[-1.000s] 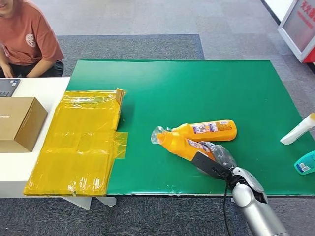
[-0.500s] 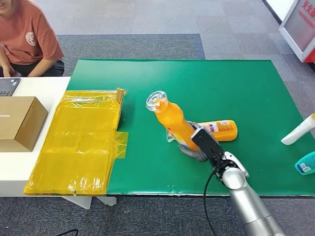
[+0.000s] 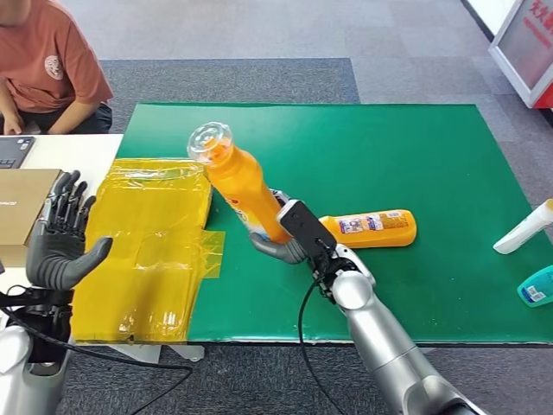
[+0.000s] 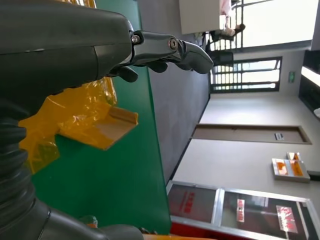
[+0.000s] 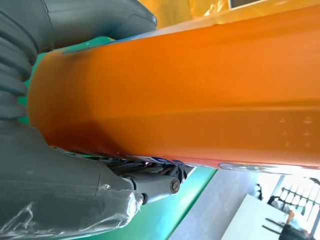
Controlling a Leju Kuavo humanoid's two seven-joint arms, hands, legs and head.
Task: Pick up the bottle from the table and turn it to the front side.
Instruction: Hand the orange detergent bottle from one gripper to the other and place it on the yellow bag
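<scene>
Bottle (image 3: 243, 185) is gripped in my right hand (image 3: 282, 246), lifted off the green mat (image 3: 404, 156) and tilted, cap toward the yellow sheet (image 3: 143, 251). Left hand (image 3: 60, 242) hangs open beside that sheet, holding nothing.

Orange bottle (image 3: 244, 186) with clear cap; green counter (image 3: 391, 156); yellow film-wrapped sheet (image 3: 147, 251); second orange bottle (image 3: 375, 228) bearing a multicoloured label; brown box (image 3: 16, 207).
</scene>
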